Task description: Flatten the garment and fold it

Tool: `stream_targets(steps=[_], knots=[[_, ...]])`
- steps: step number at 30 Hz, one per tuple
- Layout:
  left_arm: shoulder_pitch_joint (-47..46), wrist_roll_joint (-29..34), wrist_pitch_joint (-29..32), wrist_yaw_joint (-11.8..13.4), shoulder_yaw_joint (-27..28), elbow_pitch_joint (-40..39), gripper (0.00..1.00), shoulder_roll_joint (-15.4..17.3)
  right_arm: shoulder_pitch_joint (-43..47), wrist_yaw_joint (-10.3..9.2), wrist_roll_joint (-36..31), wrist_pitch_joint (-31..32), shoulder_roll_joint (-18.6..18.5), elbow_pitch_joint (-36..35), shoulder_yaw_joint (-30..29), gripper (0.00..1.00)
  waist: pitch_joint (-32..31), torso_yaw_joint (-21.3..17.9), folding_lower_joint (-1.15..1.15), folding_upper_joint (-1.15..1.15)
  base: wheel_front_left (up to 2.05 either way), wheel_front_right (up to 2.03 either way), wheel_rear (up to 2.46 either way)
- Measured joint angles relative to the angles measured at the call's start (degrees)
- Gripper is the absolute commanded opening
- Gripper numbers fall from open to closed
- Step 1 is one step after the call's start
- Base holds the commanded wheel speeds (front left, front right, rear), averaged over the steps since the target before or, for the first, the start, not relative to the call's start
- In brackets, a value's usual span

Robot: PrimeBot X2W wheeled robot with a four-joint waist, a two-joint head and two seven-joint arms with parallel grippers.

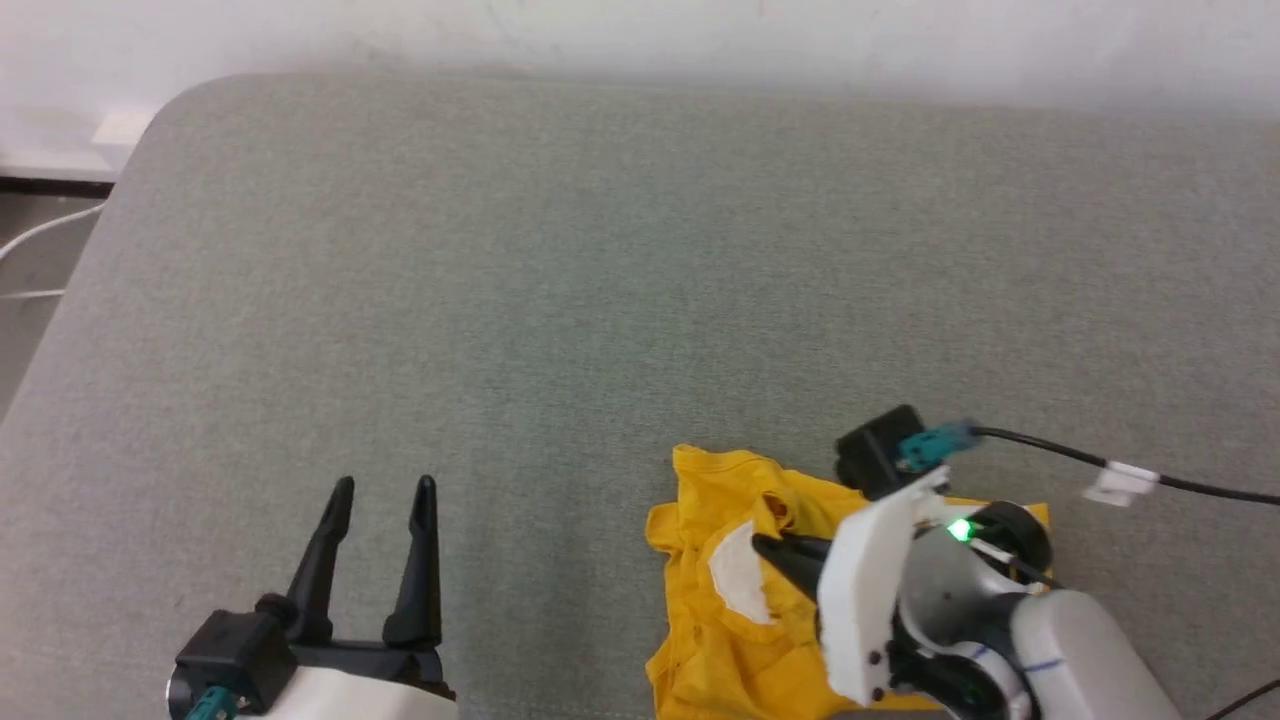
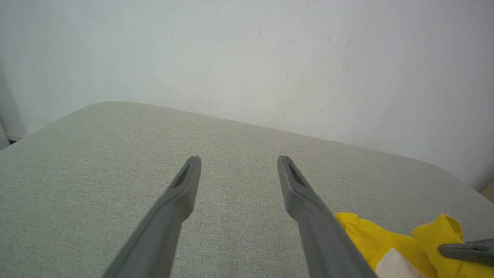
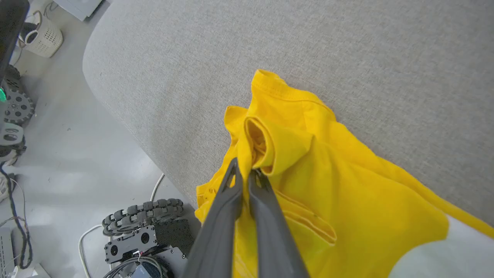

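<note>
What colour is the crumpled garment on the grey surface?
The garment is bright yellow with a white patch, clearest in the right wrist view.

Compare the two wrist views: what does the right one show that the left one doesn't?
Right wrist view: the floor, a wheeled base, and the right gripper shut on a fold of the shirt. Left wrist view: the wall and the open left gripper over bare cushion. Both: the shirt, the cushion and the right gripper.
</note>
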Motion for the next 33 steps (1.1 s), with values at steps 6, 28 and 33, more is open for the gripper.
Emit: stream_targets(steps=[6, 28, 33], knots=[[-1.0, -0.2, 0.0, 0.0, -1.1, 0.9, 1.0, 0.2, -3.2, 0.0, -1.4, -2.9, 0.8, 9.1, 4.0, 0.0, 0.1, 1.7, 0.0, 0.0, 0.0, 0.0, 0.0], [-1.9, -1.0, 0.0, 0.0, -1.4, 1.7, 1.0, 0.3, -9.9, 0.04, 2.9, -10.8, 2.9, 18.9, 0.4, 1.0, -0.8, 0.6, 0.0, 0.0, 0.0, 0.0, 0.0], [-1.8, -1.0, 0.0, 0.0, -1.2, 1.3, 1.0, 0.3, -7.0, 0.04, 0.8, -12.4, 1.6, 8.9, -7.6, 1.0, -0.5, -1.2, 0.0, 0.0, 0.0, 0.0, 0.0]])
